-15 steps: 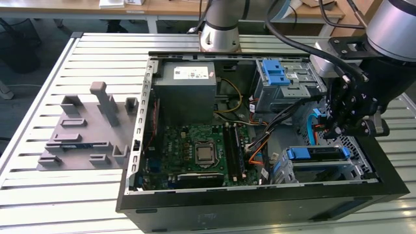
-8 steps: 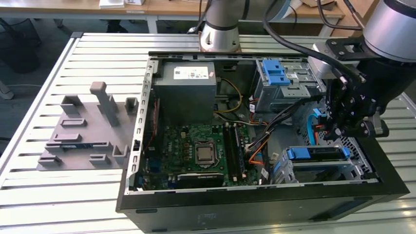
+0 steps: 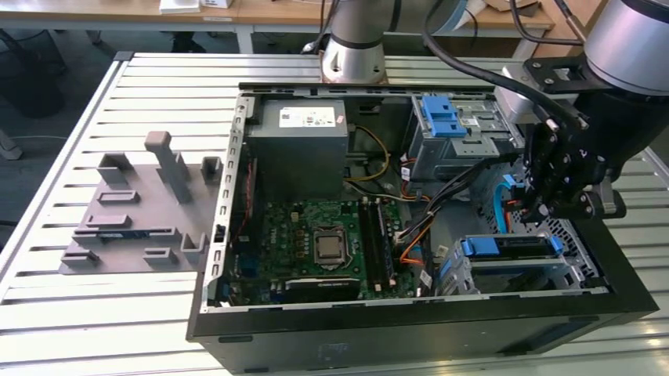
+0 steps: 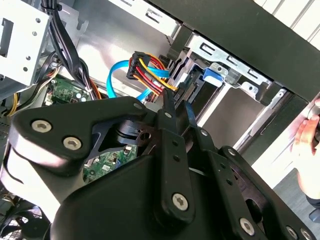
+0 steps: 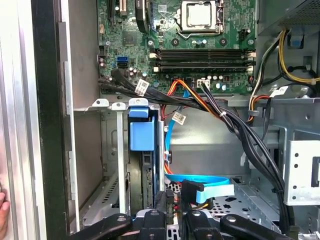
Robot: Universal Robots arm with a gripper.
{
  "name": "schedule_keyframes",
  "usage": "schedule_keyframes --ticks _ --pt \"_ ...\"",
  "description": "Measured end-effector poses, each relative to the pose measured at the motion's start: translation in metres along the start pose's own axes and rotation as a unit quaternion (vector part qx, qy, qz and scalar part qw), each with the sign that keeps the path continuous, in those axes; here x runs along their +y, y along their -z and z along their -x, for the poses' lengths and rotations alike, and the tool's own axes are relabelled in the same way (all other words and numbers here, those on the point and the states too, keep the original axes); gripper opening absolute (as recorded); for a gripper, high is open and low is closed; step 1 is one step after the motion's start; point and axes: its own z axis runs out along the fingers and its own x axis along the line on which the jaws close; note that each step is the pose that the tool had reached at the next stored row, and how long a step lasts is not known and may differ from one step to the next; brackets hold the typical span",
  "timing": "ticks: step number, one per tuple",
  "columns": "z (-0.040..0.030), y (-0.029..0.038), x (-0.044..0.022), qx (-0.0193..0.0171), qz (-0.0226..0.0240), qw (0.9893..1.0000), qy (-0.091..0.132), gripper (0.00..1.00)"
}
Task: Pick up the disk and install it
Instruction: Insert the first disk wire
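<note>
One gripper (image 3: pixel 540 213) hangs inside the PC case (image 3: pixel 418 333), fingers (image 4: pixel 167 112) drawn nearly together w/ a slim gap and nothing clearly pinched. In the exterior view the disk (image 3: pixel 509 249) sits at approx. 7 o'clock from it, already slotted in the drive cage (image 3: pixel 573 274) (blue carrier frame showing), long axis running 9-to-3. In the second wrist view the tips aim at the disk's cabled end, just beside the red-yellow power leads (image 4: pixel 150 65).
</note>
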Motion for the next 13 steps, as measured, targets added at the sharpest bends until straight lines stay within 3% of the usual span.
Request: schedule_keyframes --ticks 13 --pt "0.0001 -0.0051 -0.0005 0.0001 0.0000 1.0000 -0.001 0.24"
